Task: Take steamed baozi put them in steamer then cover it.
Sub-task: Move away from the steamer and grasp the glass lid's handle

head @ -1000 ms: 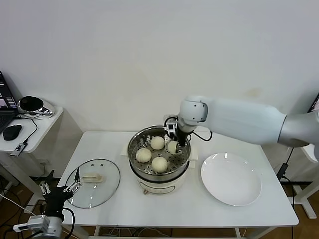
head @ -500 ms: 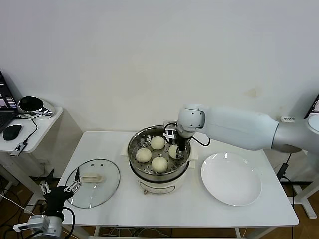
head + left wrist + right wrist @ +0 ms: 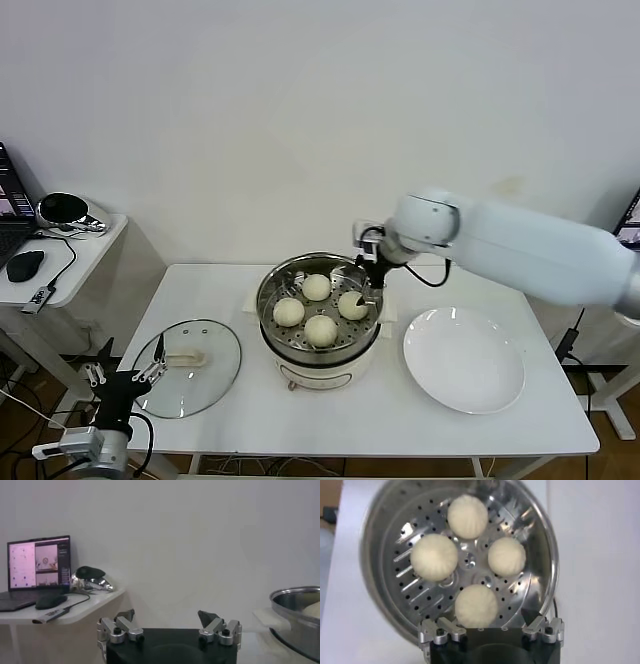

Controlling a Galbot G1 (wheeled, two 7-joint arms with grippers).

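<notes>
While my right gripper hangs just above the far right rim of the steamer, its fingers stand spread apart with nothing between them. From my right wrist I look straight down into the pot: all four steamed baozi sit on the perforated tray, arranged in a ring around its centre, each apart from its neighbours. The bun nearest my gripper lies just below my fingertips, not touched by them.

On the white table, the cover lies flat to my left of the steamer, handle up, well apart from the pot, so the steamer stands uncovered. A white plate sits on the table to my right of the steamer.

My left gripper waits well above the table's near left corner, higher than the rim of the cover, its fingers wide and holding nothing. Beyond it, on a side desk, stand a laptop and a mouse.
</notes>
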